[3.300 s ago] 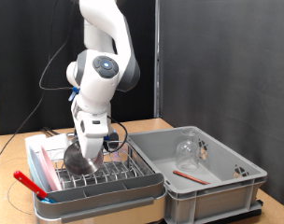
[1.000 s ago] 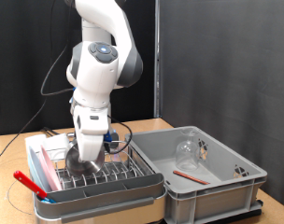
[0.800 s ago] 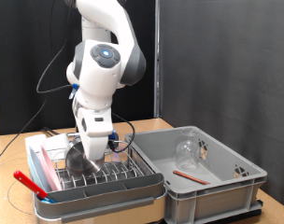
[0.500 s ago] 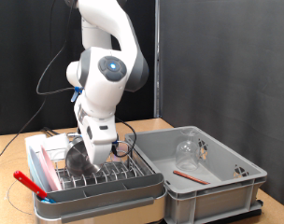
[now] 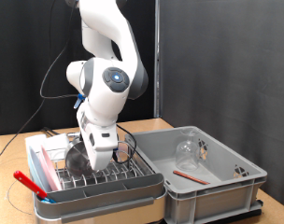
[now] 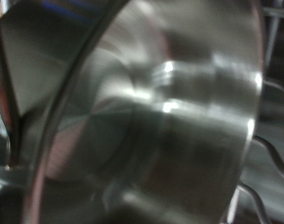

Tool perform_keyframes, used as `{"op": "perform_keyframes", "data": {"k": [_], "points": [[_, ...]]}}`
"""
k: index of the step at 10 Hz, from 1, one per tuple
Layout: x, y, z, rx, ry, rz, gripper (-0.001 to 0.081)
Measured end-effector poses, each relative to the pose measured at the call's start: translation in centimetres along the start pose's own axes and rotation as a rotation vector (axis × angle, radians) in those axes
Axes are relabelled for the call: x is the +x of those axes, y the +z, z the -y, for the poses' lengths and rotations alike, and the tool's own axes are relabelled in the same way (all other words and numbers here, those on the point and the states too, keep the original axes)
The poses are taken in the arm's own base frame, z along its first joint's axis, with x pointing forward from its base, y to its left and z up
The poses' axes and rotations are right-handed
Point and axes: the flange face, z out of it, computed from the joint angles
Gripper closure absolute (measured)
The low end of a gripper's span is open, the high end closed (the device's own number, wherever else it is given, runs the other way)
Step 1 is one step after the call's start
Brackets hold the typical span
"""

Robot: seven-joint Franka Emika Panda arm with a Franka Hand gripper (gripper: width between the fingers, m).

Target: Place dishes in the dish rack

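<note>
The shiny steel bowl (image 5: pixel 77 157) stands on edge among the prongs of the chrome dish rack (image 5: pixel 123 175) at the exterior view's lower left. The gripper (image 5: pixel 97 154) is right against the bowl's side, its fingertips hidden. The bowl (image 6: pixel 151 112) fills the wrist view very close up, and no fingers show there. The pink plate (image 5: pixel 44 169) stands upright in the rack to the bowl's left. The clear glass (image 5: pixel 187 149) and the thin red utensil (image 5: pixel 187 174) lie in the grey tub (image 5: pixel 217 189).
The grey plastic tub stands right beside the rack on the exterior view's right. A thicker red handle (image 5: pixel 26 181) sticks out at the rack's left front corner. A dark curtain hangs behind, and cables run along the table at the left.
The arm's elbow has swung lower and to the exterior view's right. The hand has stayed at the bowl in the rack, shifting slightly right. The bowl, plate, glass and utensil have kept their places.
</note>
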Motion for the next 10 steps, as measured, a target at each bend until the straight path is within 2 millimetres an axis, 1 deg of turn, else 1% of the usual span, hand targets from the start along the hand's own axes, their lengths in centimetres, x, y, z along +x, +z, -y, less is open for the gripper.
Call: {"op": "perform_keyframes", "data": {"k": [5, 8, 10], "points": [[-0.1, -1.4, -0.4, -0.062, 0.052, -0.043, 0.0002], [-0.3, -3.1, -1.9, -0.144, 0.115, -0.115, 0.0002], [-0.9, -4.4, -3.1, -0.191, 0.156, -0.148, 0.0002]]}}
